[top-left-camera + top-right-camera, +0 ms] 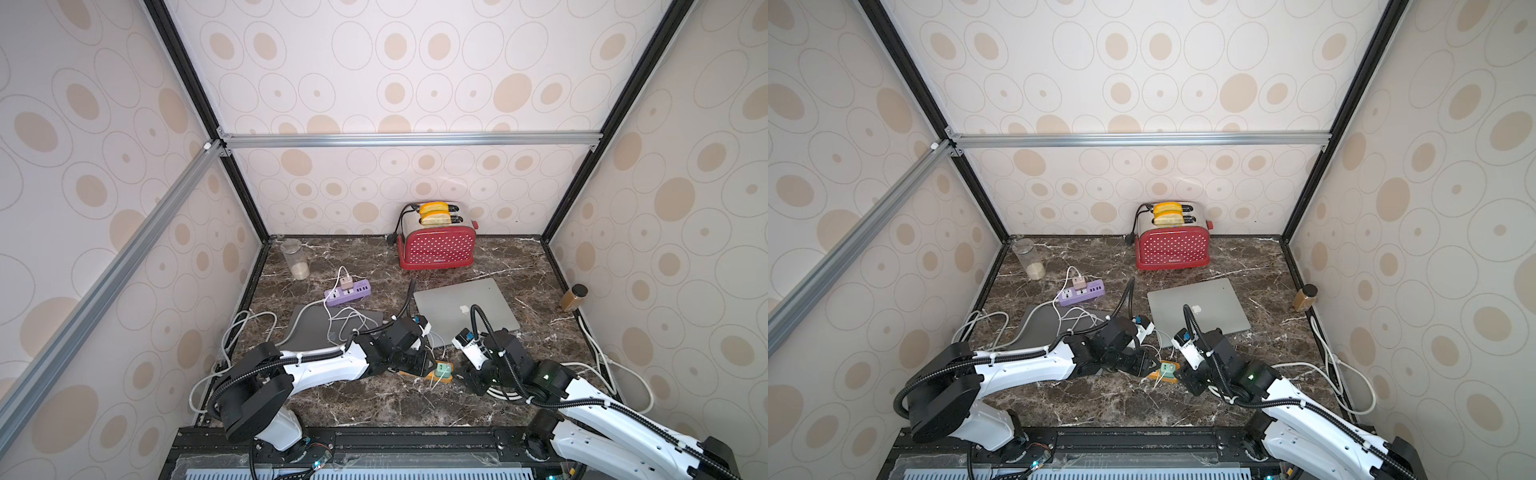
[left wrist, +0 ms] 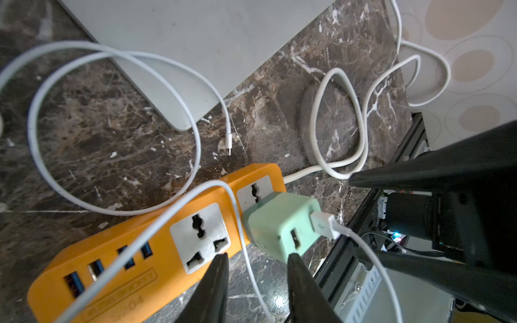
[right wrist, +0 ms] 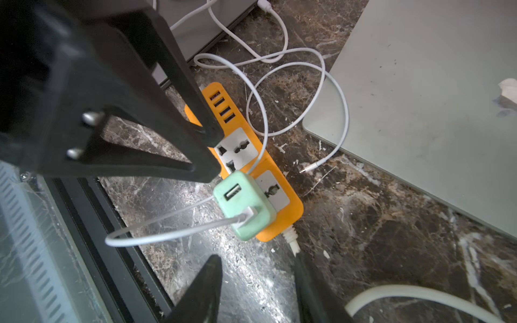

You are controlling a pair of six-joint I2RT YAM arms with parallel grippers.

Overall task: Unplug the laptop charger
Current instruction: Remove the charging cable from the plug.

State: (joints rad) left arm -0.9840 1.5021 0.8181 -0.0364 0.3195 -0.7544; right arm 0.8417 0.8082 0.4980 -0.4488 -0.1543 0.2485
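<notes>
A: Where is the charger sitting?
B: The mint-green charger (image 1: 443, 369) is sitting plugged into the orange power strip (image 2: 159, 268), at the strip's 3 o'clock end in a top view, with its white cable (image 2: 112, 53) looping off toward 12 o'clock. The cable's free plug (image 2: 228, 139) is lying on the marble counter (image 1: 374, 403), just beside the silver laptop (image 1: 465, 307).

A: What are the grippers doing?
B: The left gripper (image 2: 257, 256) is reaching in from 9 o'clock with its fingers spread, one tip by the empty socket and one against the charger. I'd say it's moving over the strip. The right gripper (image 3: 257, 256) is hovering at 3 o'clock, fingers apart, grasping nothing.

A: Is there room to pull?
B: The front rail (image 1: 374, 436) is crowding 6 o'clock and the laptop is blocking 12, so straight up is looking clearest
</notes>
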